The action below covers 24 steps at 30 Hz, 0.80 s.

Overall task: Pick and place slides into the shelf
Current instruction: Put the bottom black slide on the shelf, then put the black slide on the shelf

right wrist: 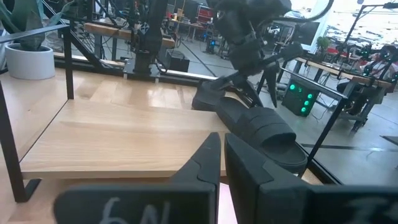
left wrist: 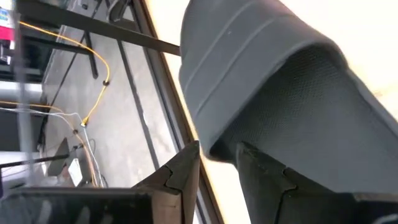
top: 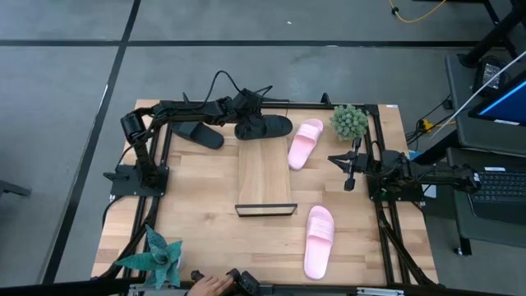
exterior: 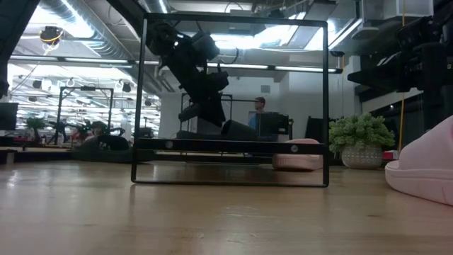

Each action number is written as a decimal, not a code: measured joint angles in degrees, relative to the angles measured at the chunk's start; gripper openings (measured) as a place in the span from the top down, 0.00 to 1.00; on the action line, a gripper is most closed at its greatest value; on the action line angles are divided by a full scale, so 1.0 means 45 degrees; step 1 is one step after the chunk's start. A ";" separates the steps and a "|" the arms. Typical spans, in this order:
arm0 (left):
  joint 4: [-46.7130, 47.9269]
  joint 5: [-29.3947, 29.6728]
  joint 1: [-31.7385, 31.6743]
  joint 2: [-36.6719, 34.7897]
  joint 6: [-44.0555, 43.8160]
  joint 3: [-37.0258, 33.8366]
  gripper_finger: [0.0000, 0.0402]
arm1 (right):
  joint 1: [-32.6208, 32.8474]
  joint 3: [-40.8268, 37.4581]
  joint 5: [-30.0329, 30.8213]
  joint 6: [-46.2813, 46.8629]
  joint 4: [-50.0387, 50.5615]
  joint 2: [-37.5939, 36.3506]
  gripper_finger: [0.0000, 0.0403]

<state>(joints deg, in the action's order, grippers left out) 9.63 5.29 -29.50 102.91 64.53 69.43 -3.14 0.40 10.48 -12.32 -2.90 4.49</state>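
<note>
The left gripper (top: 249,122) is at the far end of the shelf (top: 265,173), its jaws part open and empty, just off a black slide (top: 265,127) there. The second black slide (top: 197,133) lies left of the shelf, two pink slides (top: 306,143) to its right. The right gripper (top: 351,174) waits right of the shelf, jaws together.

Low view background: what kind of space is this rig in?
Likely an open robotics lab or workshop. Behind the table run an exposed ceiling with ducts and strip lights, further benches and metal frames, and a person seated at a screen. The right wrist view shows more equipment-laden benches.
</note>
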 joint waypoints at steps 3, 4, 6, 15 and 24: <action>0.0366 0.0107 0.0060 -0.0430 -0.0061 0.0015 0.75 | 0.0000 0.0000 0.0000 0.0001 0.0001 0.0000 0.94; 0.0585 0.0116 0.0063 -0.0590 -0.0223 0.0015 0.75 | 0.0000 0.0000 0.0000 0.0001 0.0000 0.0000 0.94; 0.0767 0.0124 0.0082 -0.0933 -0.0540 0.0015 0.75 | 0.0000 0.0000 0.0000 -0.0003 0.0000 0.0000 0.94; 0.3757 0.0219 0.0357 -0.3106 -0.2874 0.0034 0.75 | 0.0000 0.0000 0.0000 -0.0004 0.0000 0.0000 0.94; 0.7410 0.0474 0.1868 -0.4394 -0.6645 0.0029 0.75 | 0.0000 0.0000 0.0000 -0.0016 0.0000 0.0000 0.94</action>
<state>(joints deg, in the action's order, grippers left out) 42.97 7.42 -21.09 83.13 34.63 69.56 -3.14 0.40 10.48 -12.39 -2.90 4.49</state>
